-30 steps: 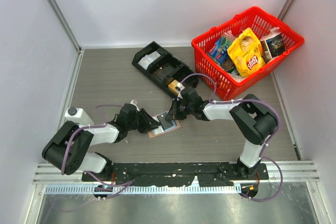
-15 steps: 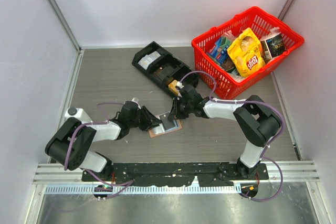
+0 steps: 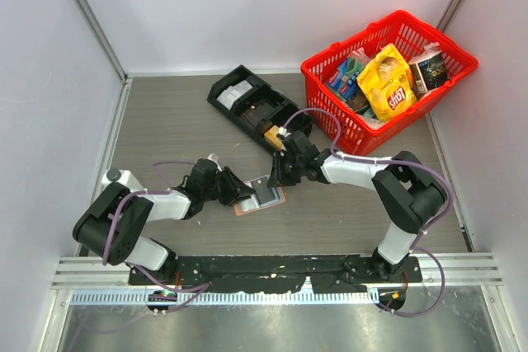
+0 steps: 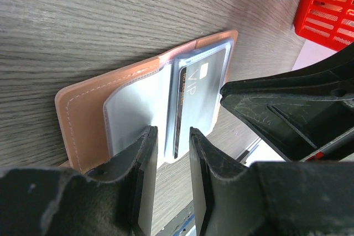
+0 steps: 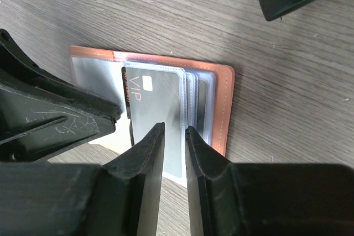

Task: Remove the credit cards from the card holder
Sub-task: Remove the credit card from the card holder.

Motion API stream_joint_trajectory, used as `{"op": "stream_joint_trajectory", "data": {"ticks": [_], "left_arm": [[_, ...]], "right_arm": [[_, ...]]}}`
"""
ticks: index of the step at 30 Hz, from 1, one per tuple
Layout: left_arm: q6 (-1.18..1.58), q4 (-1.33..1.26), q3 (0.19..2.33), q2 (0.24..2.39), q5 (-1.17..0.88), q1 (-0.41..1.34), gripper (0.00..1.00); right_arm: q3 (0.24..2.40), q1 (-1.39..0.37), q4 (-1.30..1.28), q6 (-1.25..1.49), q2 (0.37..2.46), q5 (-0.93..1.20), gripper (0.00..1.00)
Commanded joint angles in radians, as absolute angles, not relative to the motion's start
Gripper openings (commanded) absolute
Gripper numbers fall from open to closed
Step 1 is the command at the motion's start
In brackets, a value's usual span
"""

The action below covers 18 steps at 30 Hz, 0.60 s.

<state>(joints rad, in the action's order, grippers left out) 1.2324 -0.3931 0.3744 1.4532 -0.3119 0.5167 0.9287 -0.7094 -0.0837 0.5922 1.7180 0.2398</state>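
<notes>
The salmon-pink card holder lies open and flat on the wood-grain table between my two arms. Its clear sleeves hold a grey credit card marked VIP, also seen in the left wrist view as the grey VIP card. My left gripper hovers over the sleeves beside the salmon cover, jaws slightly apart with nothing between them. My right gripper is open by a narrow gap just over the card's near edge, close to the holder's right border. From above, the left gripper and right gripper face each other across the holder.
A black compartment tray lies behind the holder, close to the right arm's wrist. Further right stands a red basket full of snack packets. White walls close in the table on three sides.
The right gripper's jaws have parted from nearly shut to a narrow gap above the VIP card. The left arm has edged slightly right. The card holder has stayed in place.
</notes>
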Motion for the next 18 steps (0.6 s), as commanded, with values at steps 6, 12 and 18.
{"op": "stream_joint_trajectory", "data": {"ticks": [6,12,18], "left_arm": [[1.241,-0.446,0.403,1.48,-0.337,0.518,0.33],[1.244,-0.454,0.403,1.486,-0.341,0.518,0.33],[1.273,-0.506,0.385,1.497,-0.35,0.518,0.33]], "right_arm": [[0.956,-0.707,-0.084,0.554,1.698,0.261,0.25],[0.939,-0.709,-0.061,0.564,1.72,0.304,0.21],[0.91,-0.71,-0.038,0.575,1.727,0.314,0.2]]}}
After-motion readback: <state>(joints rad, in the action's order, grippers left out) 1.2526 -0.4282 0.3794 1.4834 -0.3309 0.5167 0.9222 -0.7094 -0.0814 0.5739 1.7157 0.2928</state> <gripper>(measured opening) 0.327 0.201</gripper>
